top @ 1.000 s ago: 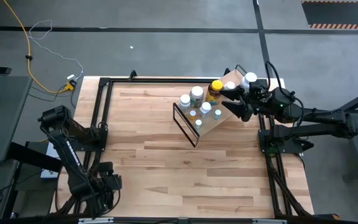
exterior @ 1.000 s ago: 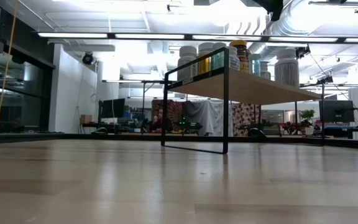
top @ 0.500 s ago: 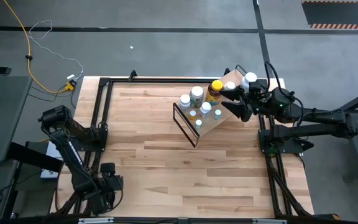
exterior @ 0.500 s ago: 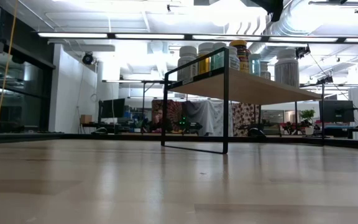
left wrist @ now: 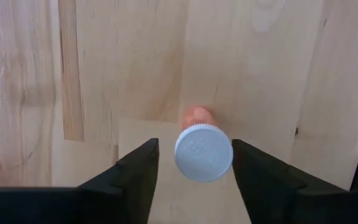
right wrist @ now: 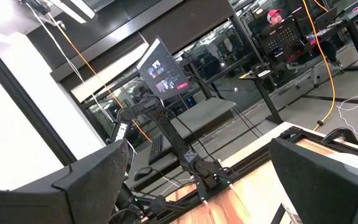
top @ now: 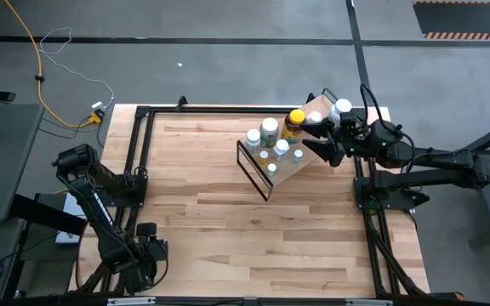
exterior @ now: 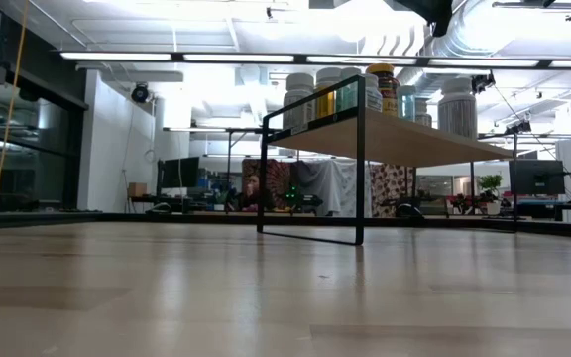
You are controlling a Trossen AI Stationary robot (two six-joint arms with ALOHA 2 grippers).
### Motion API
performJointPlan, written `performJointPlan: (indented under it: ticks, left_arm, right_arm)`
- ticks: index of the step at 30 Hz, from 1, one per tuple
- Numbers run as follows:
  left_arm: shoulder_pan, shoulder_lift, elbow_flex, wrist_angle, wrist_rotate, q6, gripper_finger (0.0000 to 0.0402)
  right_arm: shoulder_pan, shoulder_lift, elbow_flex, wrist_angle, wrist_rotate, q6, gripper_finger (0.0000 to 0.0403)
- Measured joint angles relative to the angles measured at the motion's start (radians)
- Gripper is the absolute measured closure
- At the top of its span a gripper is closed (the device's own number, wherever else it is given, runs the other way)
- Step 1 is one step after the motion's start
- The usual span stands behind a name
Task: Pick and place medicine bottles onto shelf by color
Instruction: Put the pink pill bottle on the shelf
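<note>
A small bottle with a white cap (left wrist: 203, 152) and an orange body stands upright on the table near its near left corner. My left gripper (left wrist: 196, 174) is open, pointing down, one finger on each side of the cap with a small gap. In the high view my left gripper (top: 150, 246) hides the bottle. The shelf (top: 289, 157) stands at the far right and carries several white-capped bottles (top: 268, 127) and an amber bottle with a yellow cap (top: 294, 119). My right gripper (top: 323, 138) is open and empty at the shelf's right end, over its board.
The black frame rails (top: 139, 153) run along the table's left, far and right edges. The wide wooden tabletop (top: 228, 212) lies between the shelf and my left gripper. In the low view the shelf's board (exterior: 404, 139) stands on its black wire frame, bottles on top.
</note>
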Motion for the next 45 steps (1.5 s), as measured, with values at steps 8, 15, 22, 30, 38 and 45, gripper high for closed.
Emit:
performJointPlan:
  ticks: [8,15,22,30,38,45]
  left_arm:
    - [0.001,0.0,0.0,0.0,0.0,-0.001,0.0255]
    - [0.017,0.0,0.0,0.0,0.0,0.0,0.0275]
    - [0.027,0.0,0.0,0.0,-0.004,0.0,0.0279]
    - [0.093,-0.082,0.001,0.0,-0.016,0.014,0.028]
    - [0.325,-0.292,0.055,-0.005,-0.026,0.25,0.028]
    - [0.59,-0.319,0.269,-0.06,-0.028,0.553,0.028]
  right_arm:
    - [0.0,0.0,0.0,0.0,0.0,0.0,0.002]
    - [0.0,0.0,0.0,0.0,0.0,0.0,0.002]
    - [0.0,0.0,0.0,0.0,0.0,0.0,0.002]
    - [0.0,0.0,0.0,-0.001,0.0,0.0,0.002]
    - [0.0,0.0,0.0,-0.001,0.0,0.0,0.002]
    - [0.0,0.0,0.0,-0.005,0.0,-0.011,0.002]
